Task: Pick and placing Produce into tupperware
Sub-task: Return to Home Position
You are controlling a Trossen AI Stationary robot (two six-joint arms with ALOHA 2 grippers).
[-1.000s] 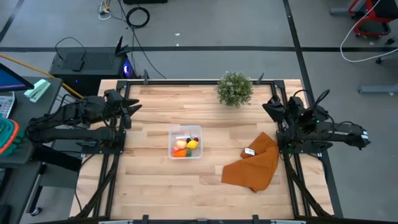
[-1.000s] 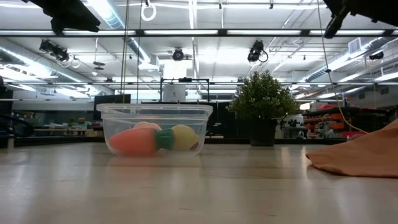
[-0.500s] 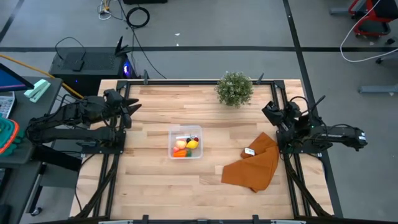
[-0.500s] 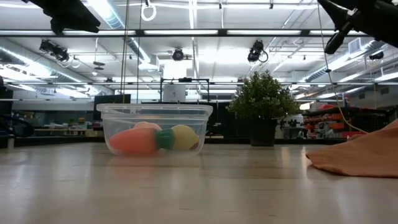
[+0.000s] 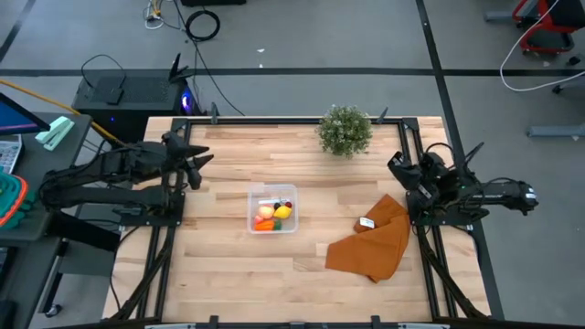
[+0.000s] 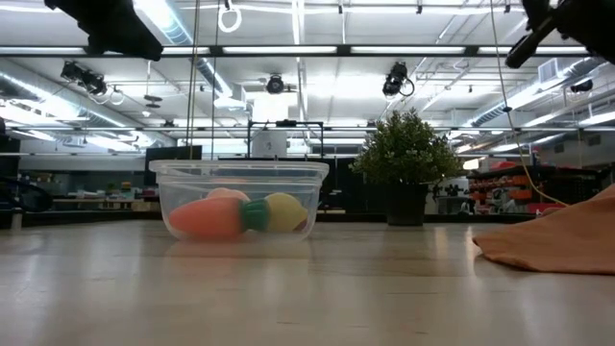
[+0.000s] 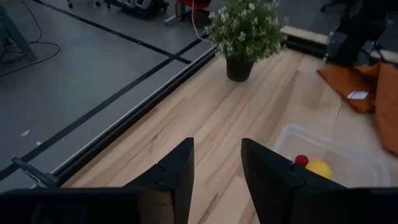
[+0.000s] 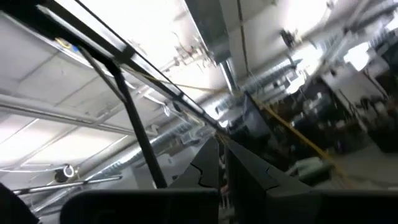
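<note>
Slightly shifted since a second ago, the left gripper (image 5: pixel 197 164) is found further inward at the table's left edge, and the right gripper (image 5: pixel 398 167) drawn back at the right edge. An orange toy carrot (image 5: pixel 264 224), yellow lemon (image 5: pixel 284 212) and pale apple (image 5: pixel 266 211) are seen inside the clear square plastic tupperware (image 5: pixel 272 187) at mid-table. The placing is judged done, with only parking left. The left jaws are spread and the right pressed together, and nothing is held.
</note>
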